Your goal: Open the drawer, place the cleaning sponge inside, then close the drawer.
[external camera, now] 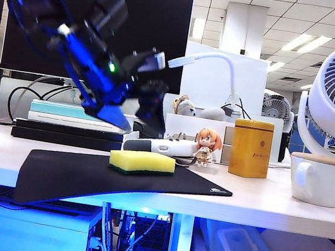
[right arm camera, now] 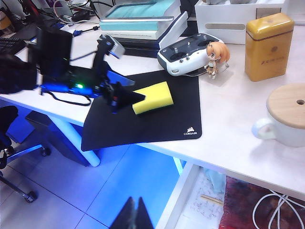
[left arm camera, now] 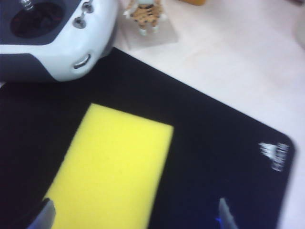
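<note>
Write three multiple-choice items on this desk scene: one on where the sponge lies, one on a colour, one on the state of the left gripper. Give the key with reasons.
1. The cleaning sponge lies on:
A. the black mouse mat
B. the bare desk
C. the white mug's lid

2. The tin canister is:
A. red
B. golden yellow
C. green

3. The left gripper is:
A. shut on the sponge
B. shut and empty
C. open above the sponge

Key: 1 A, the mat lies under it on all sides. 2 B, its sides show golden yellow. 3 C, its fingertips stand apart above the sponge's sides.
</note>
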Motion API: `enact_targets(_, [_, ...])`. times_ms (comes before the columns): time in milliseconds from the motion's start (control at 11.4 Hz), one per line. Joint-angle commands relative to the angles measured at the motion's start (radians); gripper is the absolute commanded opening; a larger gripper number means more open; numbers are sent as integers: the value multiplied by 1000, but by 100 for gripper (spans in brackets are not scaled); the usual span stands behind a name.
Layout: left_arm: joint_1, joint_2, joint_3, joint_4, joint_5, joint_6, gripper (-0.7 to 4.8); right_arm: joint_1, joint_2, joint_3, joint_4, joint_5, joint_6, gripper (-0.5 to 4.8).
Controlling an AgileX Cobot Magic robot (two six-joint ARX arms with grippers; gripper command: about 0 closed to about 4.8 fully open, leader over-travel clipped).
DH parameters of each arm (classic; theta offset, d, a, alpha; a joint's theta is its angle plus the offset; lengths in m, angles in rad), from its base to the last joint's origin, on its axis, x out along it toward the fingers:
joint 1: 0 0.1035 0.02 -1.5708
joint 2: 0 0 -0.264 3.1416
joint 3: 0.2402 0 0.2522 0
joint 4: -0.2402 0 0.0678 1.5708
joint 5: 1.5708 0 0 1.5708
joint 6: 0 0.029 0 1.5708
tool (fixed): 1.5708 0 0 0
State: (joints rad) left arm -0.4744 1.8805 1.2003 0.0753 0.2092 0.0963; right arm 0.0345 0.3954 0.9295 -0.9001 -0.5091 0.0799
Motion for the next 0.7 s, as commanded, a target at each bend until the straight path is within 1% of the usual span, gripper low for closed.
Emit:
enact_targets(88, [0, 99, 5, 89, -53, -6, 479, 0, 3, 4, 5, 14, -2, -9])
enact_targets(176, [0, 154, 8, 106, -57, -39, 479, 0, 5, 4, 5, 21, -2, -9])
enact_targets(263, [0, 183, 19, 106, -66, -52, 479, 0, 5, 4, 5, 21, -2, -9])
enact_targets(351, [0, 189, 28, 107, -100, -52, 478, 0, 5, 4, 5, 21, -2, -9])
enact_targets(439, [0, 189, 38, 106, -105, -52, 354, 0, 5, 4, 5, 29, -2, -9])
enact_targets(527, [0, 189, 53, 106, -105, -52, 149, 0, 5, 4, 6, 43, -2, -9])
enact_targets(615, [0, 189, 65, 106, -104, -52, 48, 0, 5, 4, 6, 43, -2, -9])
enact_targets(702, [0, 189, 72, 105, -103, -52, 15, 0, 5, 4, 6, 43, -2, -9])
